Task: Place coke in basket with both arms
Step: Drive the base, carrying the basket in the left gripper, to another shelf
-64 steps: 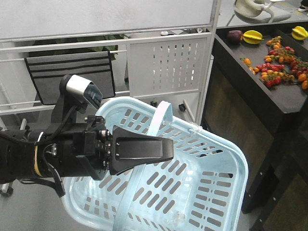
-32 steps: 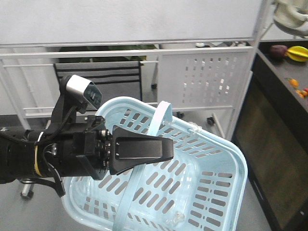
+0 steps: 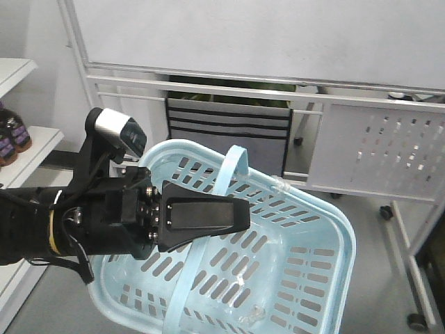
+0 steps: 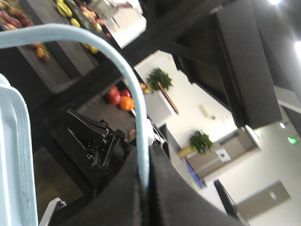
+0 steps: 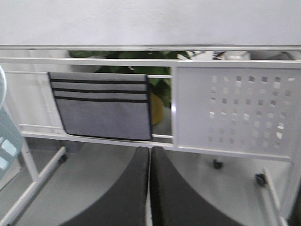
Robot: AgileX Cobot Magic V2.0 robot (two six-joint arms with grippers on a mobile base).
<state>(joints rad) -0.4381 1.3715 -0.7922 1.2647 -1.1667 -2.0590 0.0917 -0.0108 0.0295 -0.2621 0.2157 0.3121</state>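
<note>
basket (image 3: 327, 209), lower centre of the front view, hangs empty by its hoop handle (image 3: 235, 161), pinched in the left gripper (image 3: 245, 214), while the right gripper (image 5: 149, 153) is pressed together on nothing; coke out of view, so this is judged the carrying step, the next move calling for finding the bottle and opening the right claw.

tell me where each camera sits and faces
Front: high behind the left arm, looking down at the basket; left fingers shut on its handle.
Left wrist: behind the left fingers, tilted up along the handle.
Right wrist: behind shut right fingers, facing the grey organiser.
Shared: handle in front and left wrist; organiser in front and right wrist.
</note>
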